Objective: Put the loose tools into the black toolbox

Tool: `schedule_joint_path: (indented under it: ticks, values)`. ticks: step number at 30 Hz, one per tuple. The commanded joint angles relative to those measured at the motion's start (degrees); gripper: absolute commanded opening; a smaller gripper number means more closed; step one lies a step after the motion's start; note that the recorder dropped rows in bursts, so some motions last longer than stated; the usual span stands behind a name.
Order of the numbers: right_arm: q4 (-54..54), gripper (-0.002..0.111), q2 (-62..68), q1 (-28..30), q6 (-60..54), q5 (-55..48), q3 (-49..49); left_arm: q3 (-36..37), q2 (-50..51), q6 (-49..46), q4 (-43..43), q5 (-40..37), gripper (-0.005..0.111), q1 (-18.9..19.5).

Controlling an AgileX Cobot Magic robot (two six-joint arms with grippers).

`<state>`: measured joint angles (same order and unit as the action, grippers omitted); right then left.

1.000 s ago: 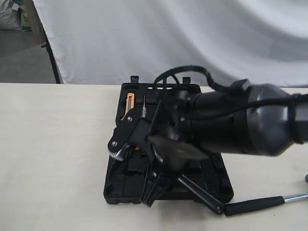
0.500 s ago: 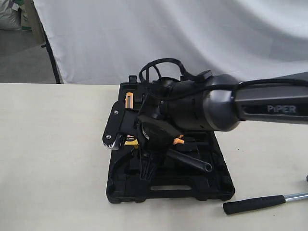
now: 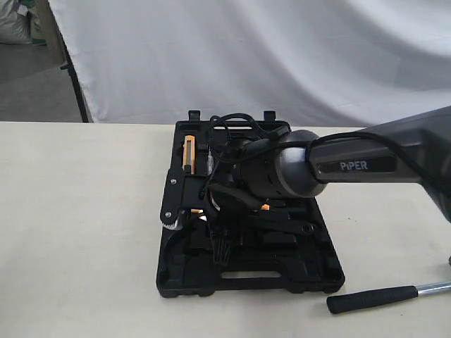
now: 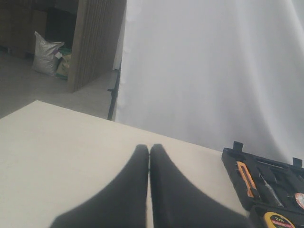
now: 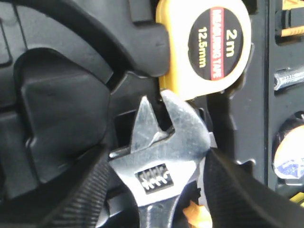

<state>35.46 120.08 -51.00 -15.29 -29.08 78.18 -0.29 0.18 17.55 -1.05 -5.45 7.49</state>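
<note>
Desk (image 3: 84,232): pale top, white cloth hung along the far side.

Black toolbox (image 3: 246,274): open flat at mid-desk, handle cutout on the near edge.

Right arm: reaches in from the right, low over the box.

Claw hammer (image 3: 370,298): on the desk, right of the box's near right corner, apart from it.

Left end effector (image 4: 149,159): fingers pressed together, nothing between them, above bare desk left of the box.

Right end effector (image 5: 159,187): clenched on the adjustable wrench (image 5: 161,156), over the box's left part. The wrench head is just beside the yellow tape measure (image 5: 209,47); cannot tell whether it is seated.

Tape roll (image 5: 289,154): in a recess, partly cut off.
</note>
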Motion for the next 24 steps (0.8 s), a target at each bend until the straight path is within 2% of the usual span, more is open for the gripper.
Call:
schedule_joint_path:
  ticks: [1,24]
  values:
    - [0.5,0.0,0.0,0.6,-0.6,1.1,0.4,-0.2,-0.2,0.3,-0.3,0.4,0.001,1.5]
    - [0.6,0.0,2.9,0.6,0.5,1.7,0.4,-0.2,-0.2,0.3,-0.3,0.4,0.001,1.5]
